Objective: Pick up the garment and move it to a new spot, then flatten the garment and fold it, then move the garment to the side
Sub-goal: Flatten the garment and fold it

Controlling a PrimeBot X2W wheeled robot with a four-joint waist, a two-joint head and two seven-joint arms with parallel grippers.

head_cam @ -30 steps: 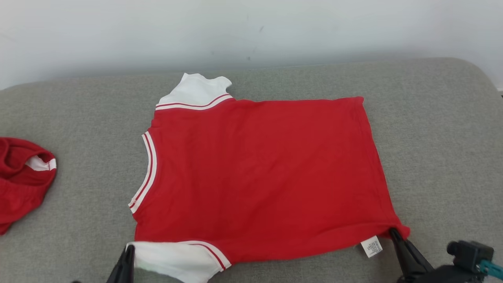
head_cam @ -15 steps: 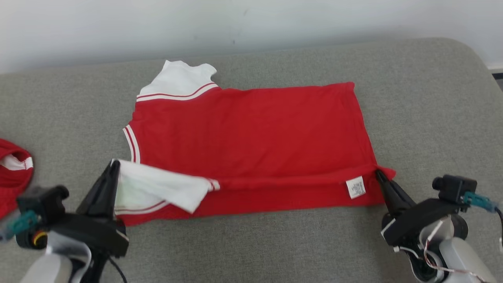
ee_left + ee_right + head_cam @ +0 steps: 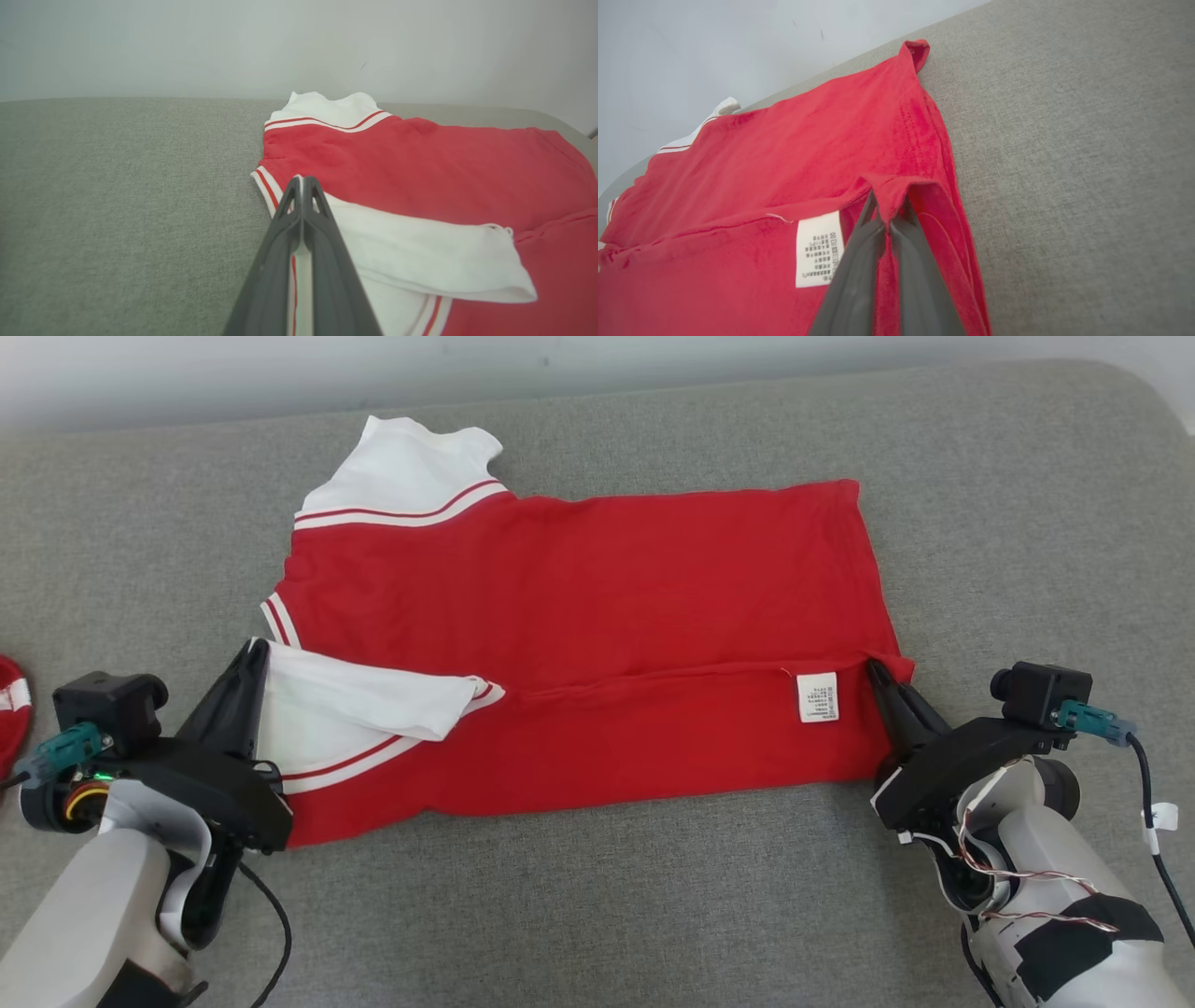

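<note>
On grey woven upholstery (image 3: 597, 896), my left tool (image 3: 254, 651) and right tool (image 3: 878, 668) pinch the red garment (image 3: 579, 579). I cannot read its care label (image 3: 817, 696).

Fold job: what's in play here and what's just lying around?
In the job: red shirt with white sleeves; left gripper, jaws shut on near sleeve; right gripper, jaws shut on hem corner.
Lying about: another red-and-white garment, left edge of the grey cushion.
</note>
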